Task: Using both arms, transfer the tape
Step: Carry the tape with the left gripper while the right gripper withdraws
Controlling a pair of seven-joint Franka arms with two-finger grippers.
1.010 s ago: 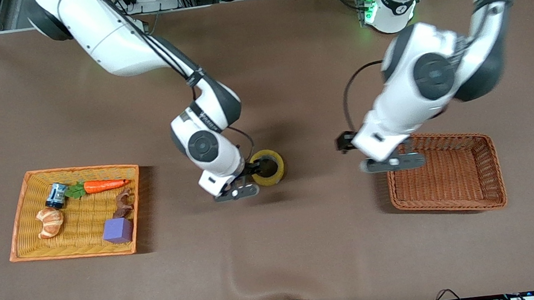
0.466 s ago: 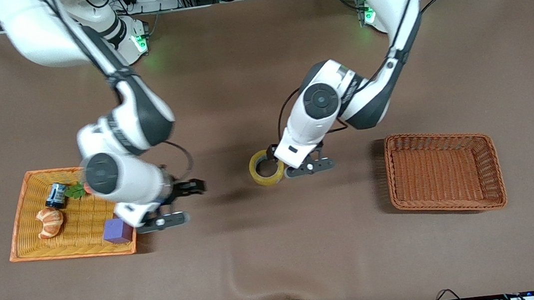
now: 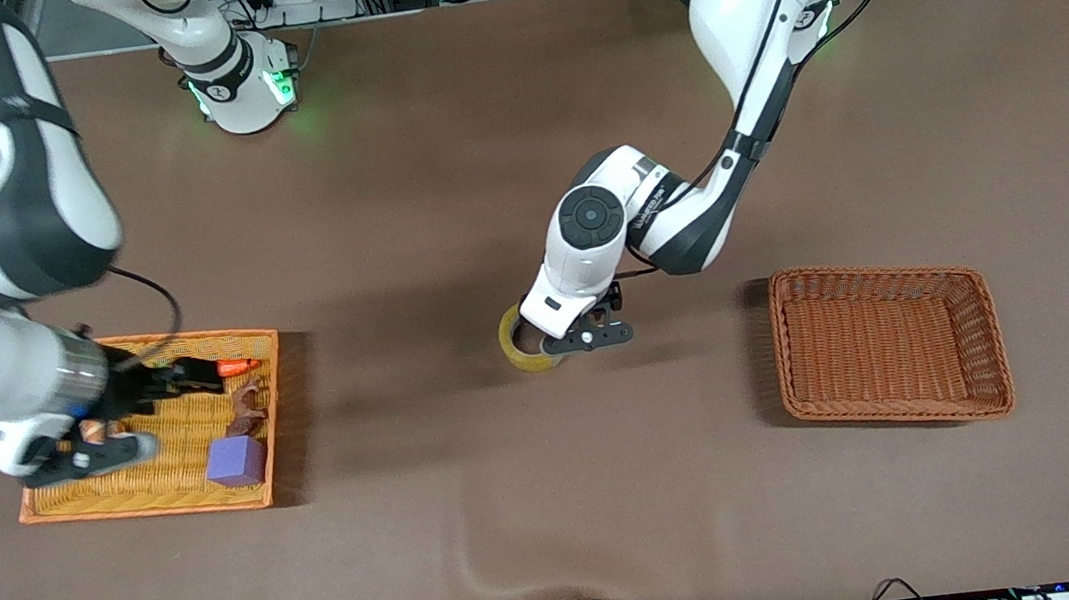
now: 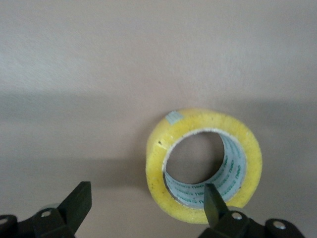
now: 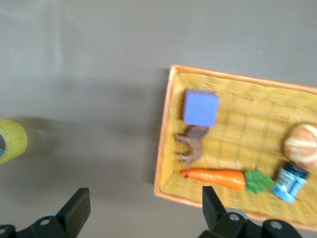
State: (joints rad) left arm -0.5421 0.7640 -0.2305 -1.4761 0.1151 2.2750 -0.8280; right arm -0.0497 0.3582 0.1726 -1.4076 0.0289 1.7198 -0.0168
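A high front camera faces the robots across the brown table [image 3: 559, 519]. Both wrist cameras look down; both share the yellowish translucent tape roll [image 4: 204, 163].

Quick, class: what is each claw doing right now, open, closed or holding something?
Left claw: open, empty, over the tape roll, one finger over its hole.
Right claw: open, empty, over the yellow basket.

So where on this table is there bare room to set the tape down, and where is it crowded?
The brown basket at the left arm's end holds nothing. Bare cloth lies between it and the tape, under the open left gripper, and between the tape and the orange tray. That tray is crowded: purple block, toy animal, carrot, with the open right gripper over it.
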